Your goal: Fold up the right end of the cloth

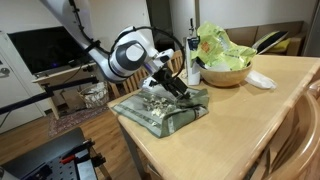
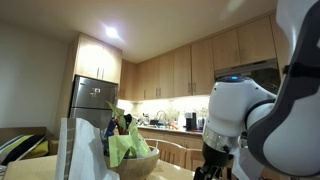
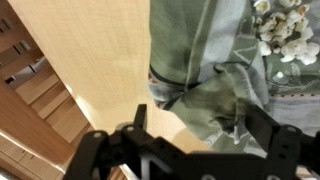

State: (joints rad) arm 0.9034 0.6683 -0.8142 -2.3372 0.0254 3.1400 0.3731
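The cloth (image 1: 160,108) is grey-green with a cream floral band and lies at the near corner of the wooden table (image 1: 250,125), one end folded over into a thick layer. My gripper (image 1: 176,86) hangs right above that folded end. In the wrist view the cloth (image 3: 205,55) fills the upper right, with a bunched fold between my fingers. The gripper (image 3: 200,125) is open. Its left finger (image 3: 140,118) stands clear of the fabric over bare table, and its right finger (image 3: 263,125) is next to the fold. The cloth is out of sight in the exterior view facing the kitchen cabinets.
A wooden bowl (image 1: 225,72) of green items stands behind the cloth, with a white bottle (image 1: 192,60) next to it and a small white napkin (image 1: 260,80) to its right. The table edge (image 3: 60,95) drops off close beside the cloth. Bowl (image 2: 135,162) and arm (image 2: 250,120) show against kitchen cabinets.
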